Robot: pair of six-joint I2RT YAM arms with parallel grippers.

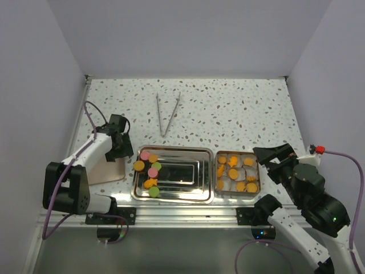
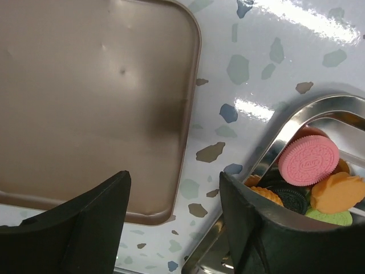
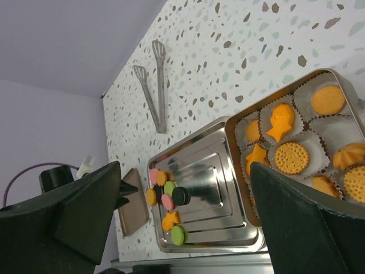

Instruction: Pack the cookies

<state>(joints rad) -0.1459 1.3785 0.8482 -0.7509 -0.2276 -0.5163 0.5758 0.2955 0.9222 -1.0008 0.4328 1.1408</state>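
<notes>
On the speckled table (image 1: 239,108), glossy enough to throw back the lamp in the left wrist view, sits a shiny stepped steel tray (image 1: 199,153), and just to its right a smaller tin (image 1: 238,152). From above the tin's contents are only orange blobs. The right wrist view makes out white crinkled cups (image 3: 342,127) holding a round waffled disc, ridged shells and star-like shapes. A matt tan lid (image 2: 85,97) with rounded corners lies left of the tray. Up close it has small dents, which the overhead camera misses. Thin metal tongs (image 1: 167,113) lie splayed farther back, seen from above and from the right wrist only.

The cookies (image 1: 149,169) are split: loose pink, green and orange ones are heaped at the tray's left end, the rest in the tin. A black sandwich one shows best in the wrist views.

The left gripper (image 2: 174,222) hangs over the gap between lid and tray, fingers spread, holding nothing. The right gripper (image 3: 185,188) (its black fingers very wide apart) is empty too, near the tin's right side.
</notes>
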